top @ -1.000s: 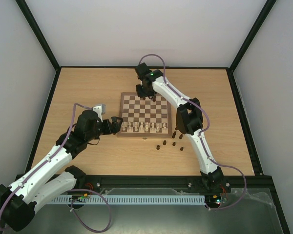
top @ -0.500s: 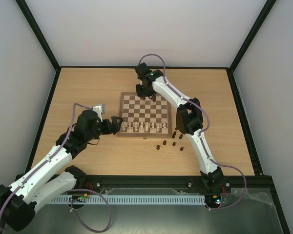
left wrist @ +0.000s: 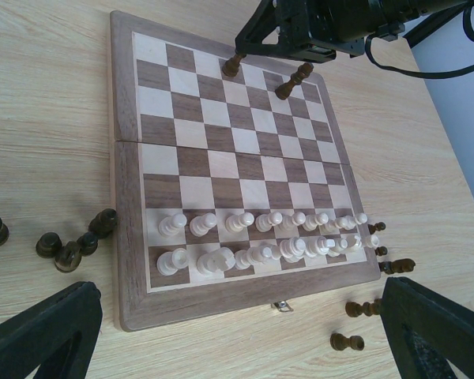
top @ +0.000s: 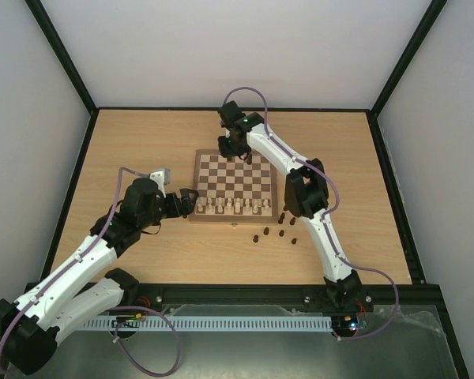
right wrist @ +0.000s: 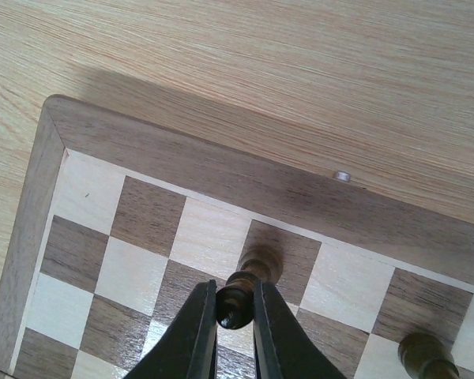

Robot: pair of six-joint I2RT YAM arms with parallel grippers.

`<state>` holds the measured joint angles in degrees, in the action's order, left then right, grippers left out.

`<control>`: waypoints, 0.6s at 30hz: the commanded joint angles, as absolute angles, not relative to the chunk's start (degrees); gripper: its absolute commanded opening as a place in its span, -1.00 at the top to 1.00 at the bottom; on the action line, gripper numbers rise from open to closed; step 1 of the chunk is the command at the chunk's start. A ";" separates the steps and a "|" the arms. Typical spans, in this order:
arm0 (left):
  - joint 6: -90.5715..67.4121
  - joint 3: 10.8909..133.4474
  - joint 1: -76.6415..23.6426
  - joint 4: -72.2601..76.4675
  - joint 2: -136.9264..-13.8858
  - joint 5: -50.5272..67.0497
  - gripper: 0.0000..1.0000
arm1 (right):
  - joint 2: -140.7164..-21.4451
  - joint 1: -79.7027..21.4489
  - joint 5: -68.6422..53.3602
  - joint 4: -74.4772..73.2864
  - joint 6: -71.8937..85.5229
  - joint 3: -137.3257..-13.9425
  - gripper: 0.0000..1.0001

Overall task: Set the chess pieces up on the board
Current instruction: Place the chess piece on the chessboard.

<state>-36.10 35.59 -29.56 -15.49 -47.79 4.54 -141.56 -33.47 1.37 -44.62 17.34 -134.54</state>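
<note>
The right tool (right wrist: 235, 304) clamps a dark chess piece (right wrist: 258, 264) at the board's (right wrist: 221, 181) far row, while the left tool (left wrist: 238, 324) hangs wide open near its opposite edge.

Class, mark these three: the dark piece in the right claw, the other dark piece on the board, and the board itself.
Held dark piece (right wrist: 235, 306): right wrist view, on its rounded head.
Other dark piece (left wrist: 294, 81): left wrist view, on its middle.
Board (left wrist: 130, 237): left wrist view, on its plain left border.
</note>
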 commanded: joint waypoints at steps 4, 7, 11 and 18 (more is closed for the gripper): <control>-35.33 35.16 -29.26 -14.42 -47.98 4.92 -0.99 | -142.91 -33.49 2.15 -46.29 17.67 -135.74 0.85; -35.33 35.13 -29.27 -14.41 -48.03 4.92 -0.99 | -143.04 -33.49 2.21 -46.85 17.54 -135.70 0.71; -35.32 35.13 -29.27 -14.35 -48.07 4.92 -0.99 | -142.91 -33.42 2.92 -47.11 17.54 -135.53 0.45; -35.34 35.07 -29.27 -14.26 -48.14 4.84 -0.99 | -142.25 -33.40 4.12 -46.95 17.66 -135.57 0.27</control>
